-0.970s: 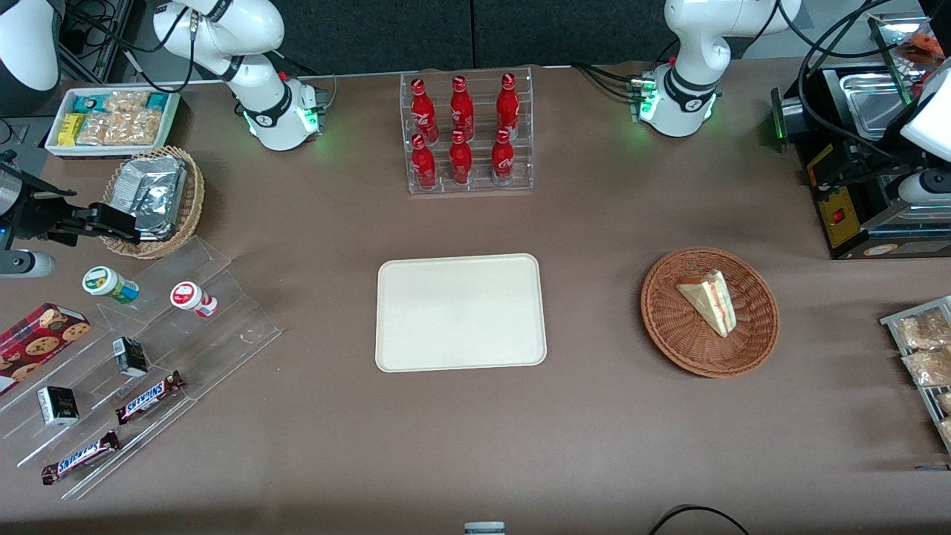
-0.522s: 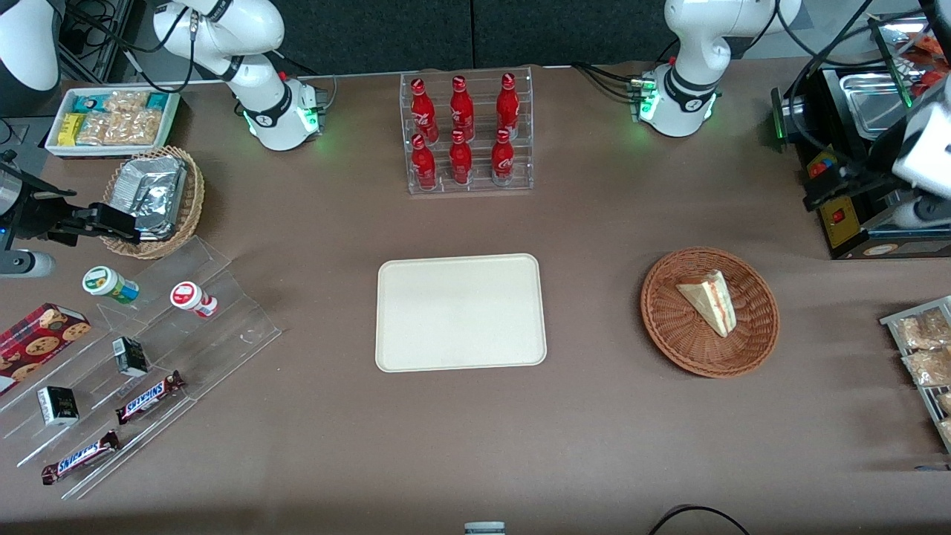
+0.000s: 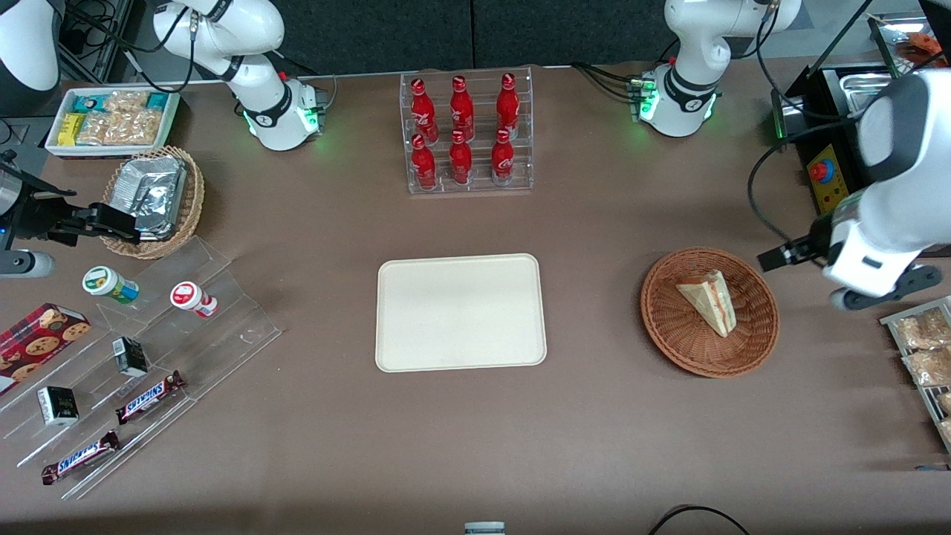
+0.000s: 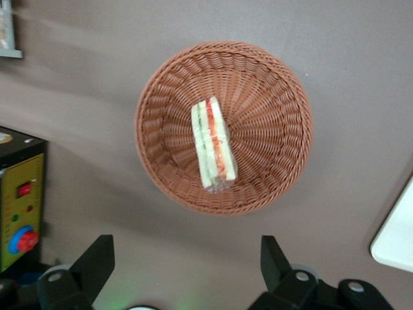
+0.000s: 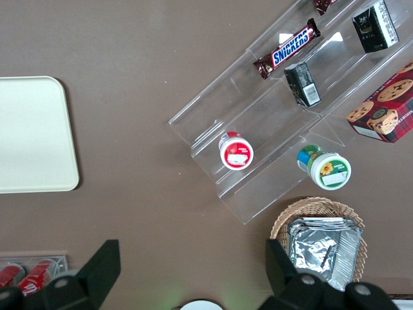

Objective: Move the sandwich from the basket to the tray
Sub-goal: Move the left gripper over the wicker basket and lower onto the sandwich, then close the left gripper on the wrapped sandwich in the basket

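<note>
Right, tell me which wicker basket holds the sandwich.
The reddish-brown basket beside the tray, near the open gripper; the tan basket holds a foil packet.

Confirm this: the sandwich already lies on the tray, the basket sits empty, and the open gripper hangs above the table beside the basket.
Wrong about the sandwich: it lies in the basket, and the tray is bare, as the front view shows. The open gripper does hang beside the basket.

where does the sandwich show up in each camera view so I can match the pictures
Front view: the sandwich lies in the basket, toward the working arm's end of the table.
Left wrist view: the sandwich lies in the basket, with the open gripper above bare table beside the basket.
Right wrist view: not in it.
Shared landmark: the tray.
</note>
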Controlling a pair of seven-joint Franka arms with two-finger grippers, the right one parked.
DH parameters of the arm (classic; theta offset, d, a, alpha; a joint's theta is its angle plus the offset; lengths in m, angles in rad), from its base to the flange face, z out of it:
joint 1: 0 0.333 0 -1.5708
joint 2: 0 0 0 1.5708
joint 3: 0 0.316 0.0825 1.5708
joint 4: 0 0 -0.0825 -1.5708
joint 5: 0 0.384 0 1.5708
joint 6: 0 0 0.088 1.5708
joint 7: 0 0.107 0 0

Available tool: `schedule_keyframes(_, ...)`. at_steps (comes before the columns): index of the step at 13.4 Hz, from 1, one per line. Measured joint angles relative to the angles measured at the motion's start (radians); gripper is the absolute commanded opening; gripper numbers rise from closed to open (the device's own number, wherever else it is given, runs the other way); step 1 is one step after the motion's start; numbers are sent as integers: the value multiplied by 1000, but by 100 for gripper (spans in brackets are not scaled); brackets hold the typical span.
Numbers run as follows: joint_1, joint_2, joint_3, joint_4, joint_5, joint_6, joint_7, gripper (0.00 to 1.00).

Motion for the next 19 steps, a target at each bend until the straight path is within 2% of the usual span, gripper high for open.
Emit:
schedule_keyframes(8,-10,69,0,-213,0,292,-95,100)
schedule_keyframes(11,-28,109,-1,-252,0,356,-155,100)
schedule_keyframes(14,-35,136,-1,-276,0,401,-168,100)
schedule_keyframes(19,-33,140,6,-426,0,588,-170,100)
